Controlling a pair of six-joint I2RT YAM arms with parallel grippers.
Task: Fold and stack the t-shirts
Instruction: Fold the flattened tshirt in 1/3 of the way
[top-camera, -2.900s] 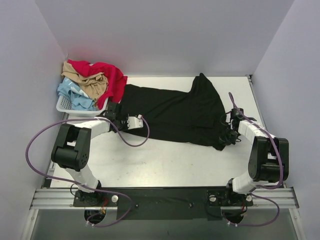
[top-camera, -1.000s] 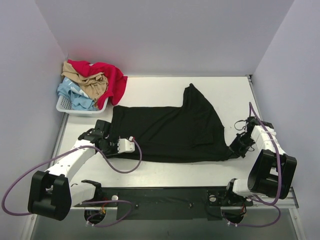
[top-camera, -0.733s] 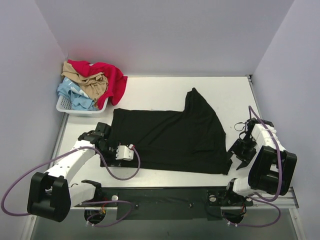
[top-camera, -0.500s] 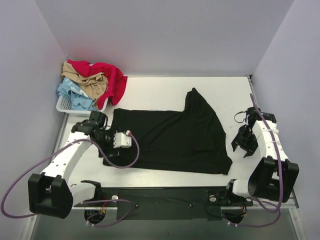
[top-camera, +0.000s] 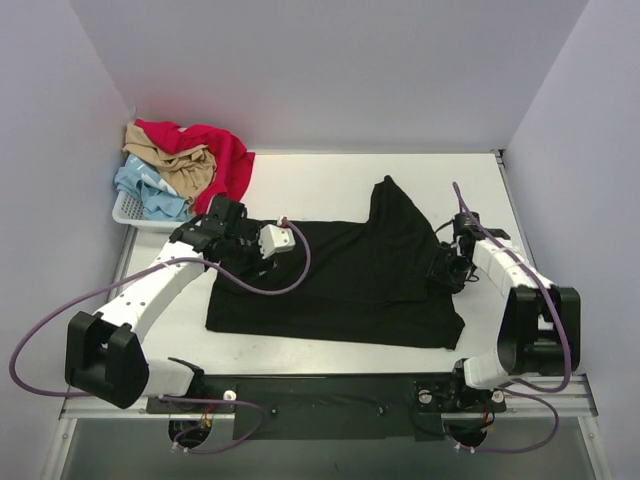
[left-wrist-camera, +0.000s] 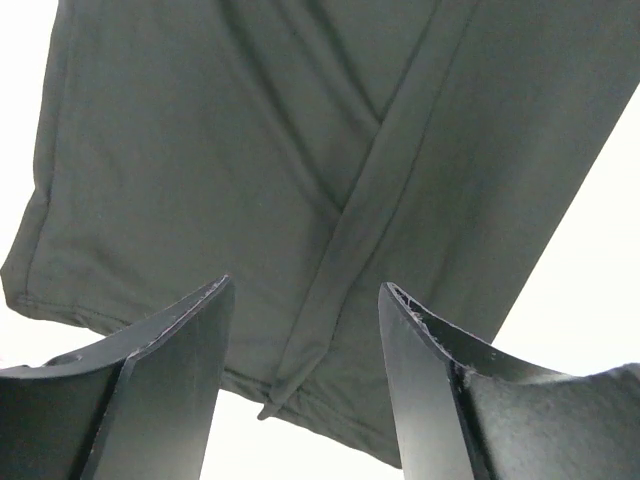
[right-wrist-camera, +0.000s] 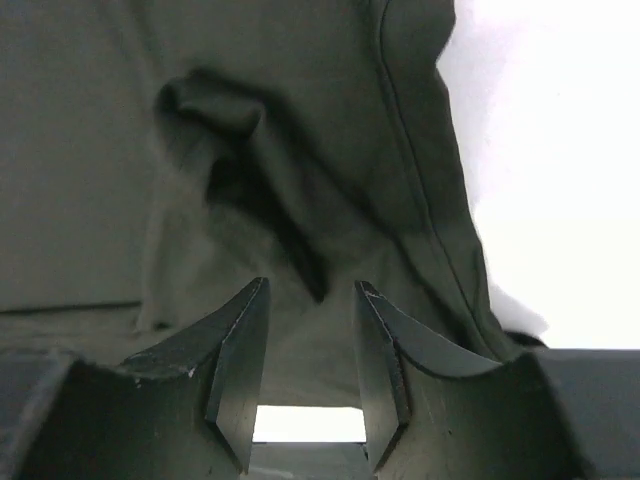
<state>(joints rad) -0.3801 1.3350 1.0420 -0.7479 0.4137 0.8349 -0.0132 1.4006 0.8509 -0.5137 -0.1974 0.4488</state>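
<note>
Top external: black t-shirt (top-camera: 340, 285) flat on surface (top-camera: 300, 180), mid-field; long axis 9–3, one flap jutting to 12 on its right half.
left pincer (left-wrist-camera: 305, 290): released, nothing between the jaws; hovers over the shirt's 10 o'clock corner, cloth directly below, a diagonal seam crossing under the gap.
right pincer (right-wrist-camera: 312, 288): jaws partly apart, gripping nothing; over rumpled cloth at the shirt's 3 o'clock edge.
nearer arm: left for the 9 o'clock edge, right for the 3 o'clock edge and flap.
next move (guess): each drops straight down onto its own edge.
count: 1 shirt laid out; 3 in white basket (top-camera: 130, 212) at 10 o'clock: red t-shirt (top-camera: 225, 160), tan t-shirt (top-camera: 185, 165), pale blue t-shirt (top-camera: 140, 185). 4 shirts, 1 basket, 2 pincers.
</note>
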